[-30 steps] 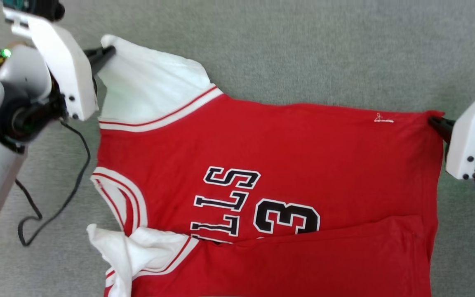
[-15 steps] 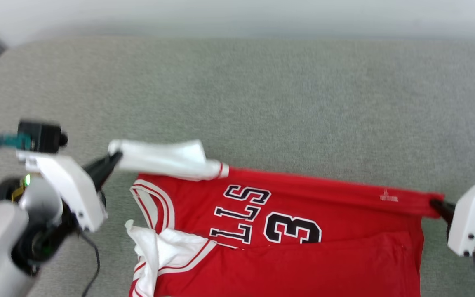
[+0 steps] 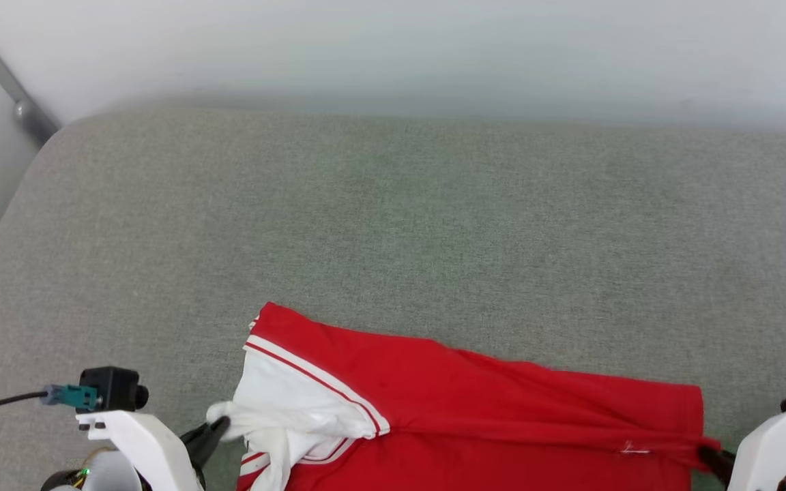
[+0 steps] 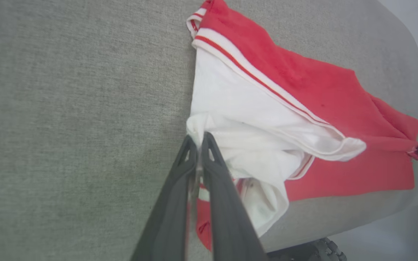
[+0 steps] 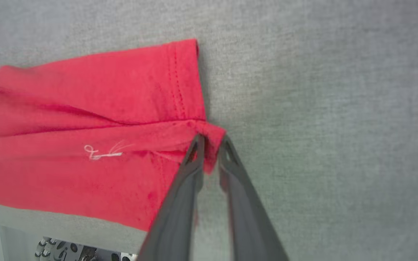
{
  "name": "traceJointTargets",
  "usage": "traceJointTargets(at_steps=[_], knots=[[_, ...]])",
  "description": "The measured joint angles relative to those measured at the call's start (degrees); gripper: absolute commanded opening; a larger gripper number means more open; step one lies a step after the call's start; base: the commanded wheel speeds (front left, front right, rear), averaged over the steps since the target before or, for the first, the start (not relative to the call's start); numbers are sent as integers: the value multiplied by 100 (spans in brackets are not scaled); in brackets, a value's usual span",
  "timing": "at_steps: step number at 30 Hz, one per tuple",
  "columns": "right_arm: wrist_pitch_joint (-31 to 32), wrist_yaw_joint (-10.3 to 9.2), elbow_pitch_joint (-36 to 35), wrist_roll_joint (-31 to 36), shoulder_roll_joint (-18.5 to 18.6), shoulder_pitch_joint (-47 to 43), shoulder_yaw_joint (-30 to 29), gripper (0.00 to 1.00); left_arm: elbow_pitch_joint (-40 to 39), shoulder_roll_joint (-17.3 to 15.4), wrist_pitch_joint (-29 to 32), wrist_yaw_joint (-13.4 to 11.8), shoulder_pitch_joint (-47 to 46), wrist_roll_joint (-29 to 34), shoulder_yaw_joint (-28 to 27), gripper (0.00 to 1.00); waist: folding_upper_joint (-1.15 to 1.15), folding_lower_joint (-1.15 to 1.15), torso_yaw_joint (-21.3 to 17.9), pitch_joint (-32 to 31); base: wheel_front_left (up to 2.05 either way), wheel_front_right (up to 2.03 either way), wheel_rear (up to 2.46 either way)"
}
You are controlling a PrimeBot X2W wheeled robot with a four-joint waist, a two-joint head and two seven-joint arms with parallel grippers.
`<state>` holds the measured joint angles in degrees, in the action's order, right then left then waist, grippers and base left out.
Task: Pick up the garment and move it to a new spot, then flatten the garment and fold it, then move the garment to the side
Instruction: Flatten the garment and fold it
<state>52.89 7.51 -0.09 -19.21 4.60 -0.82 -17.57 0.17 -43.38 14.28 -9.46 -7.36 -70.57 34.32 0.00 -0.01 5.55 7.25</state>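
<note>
Writing: one small white stitched mark (image 5: 102, 154) sits on the red cloth just to the left of my right pincer's tips in the right wrist view. It is a looped scrawl and I cannot read it.

Left arm: my left pincer (image 4: 197, 139) comes in low from the near edge of the grey padded surface (image 3: 393, 225). Its fingers are pressed together, clamped on a bunched edge of the white sleeve (image 4: 238, 119). Red-and-white striped trim (image 4: 256, 78) runs across the cloth just beyond that sleeve, away from my tips. A teal plug (image 3: 69, 395) juts from the black camera block on this wrist.

Right arm: my right pincer (image 5: 210, 143) also sits low at the near edge. Its fingers are clamped on a puckered corner of the red hem, with cloth pinched between the tips.

Location: the garment (image 3: 475, 409) lies in layers on the grey surface, drawn out between my two pincers, which stand well apart. The sleeve end is at my left pincer and the hem end at my right.
</note>
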Motion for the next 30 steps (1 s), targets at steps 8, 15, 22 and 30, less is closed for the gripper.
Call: traceJointTargets(at_steps=[8,15,22,30], knots=[[-338,-1,-96,-1,-82,-174,101,100,118,45,-552,-100,88,404,-15,100,0,0,-159,-170,0,0,0],[-486,-1,-964,-104,-12,-122,148,100,-145,110,-1566,-563,-211,1007,-412,100,0,0,-335,-275,0,0,0],[-5,-1,-1302,-51,328,-29,88,100,-277,411,-2602,-566,-304,1521,-557,100,0,0,-423,-388,0,0,0],[465,-1,-948,27,446,-88,213,100,-283,813,-2914,-561,-465,2637,-575,100,0,0,-193,-359,0,0,0]])
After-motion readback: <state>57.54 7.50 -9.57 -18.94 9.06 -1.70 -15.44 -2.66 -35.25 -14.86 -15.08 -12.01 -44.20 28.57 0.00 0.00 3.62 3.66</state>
